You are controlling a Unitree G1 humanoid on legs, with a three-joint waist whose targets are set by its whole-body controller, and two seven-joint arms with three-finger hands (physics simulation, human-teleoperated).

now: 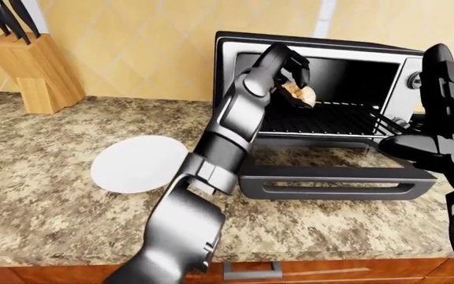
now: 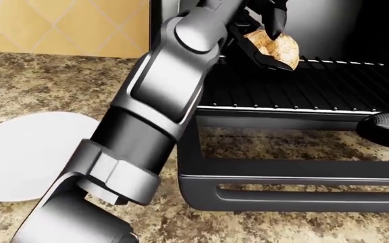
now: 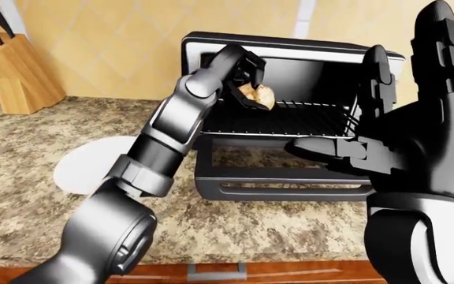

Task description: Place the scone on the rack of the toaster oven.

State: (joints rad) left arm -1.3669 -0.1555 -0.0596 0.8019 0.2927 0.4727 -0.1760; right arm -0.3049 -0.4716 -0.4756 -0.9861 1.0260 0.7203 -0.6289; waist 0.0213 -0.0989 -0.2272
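I am reaching my left arm into the open toaster oven [image 1: 322, 89], whose door is hanging down flat toward me, below and on the near side of my left hand [image 1: 289, 65]. The rack [image 2: 302, 83] is spreading out directly beneath that hand and running away to its right — bare wire across the whole width I can see.

My right hand [image 3: 400, 136] is standing well off to the right of the left one and much nearer to me, fingers spread and upright, gripping nothing; it is playing no part here.

The left hand is the one doing the work. Its dark fingers [image 2: 276, 20] are closing round the scone [image 2: 276, 46] from above and from below, so the scone is sitting inside the grip, clamped, at the upper left of the oven mouth. Its pale, lumpy body is poking out to the right of my fingers, its long axis looking tilted and slanting down to the right.

What matters next is the gap straight down: the scone is hanging above the rack, just over the wires by my reading, though I cannot tell whether its lower edge is already brushing them. I judge the release is a short lowering — down, not further in.
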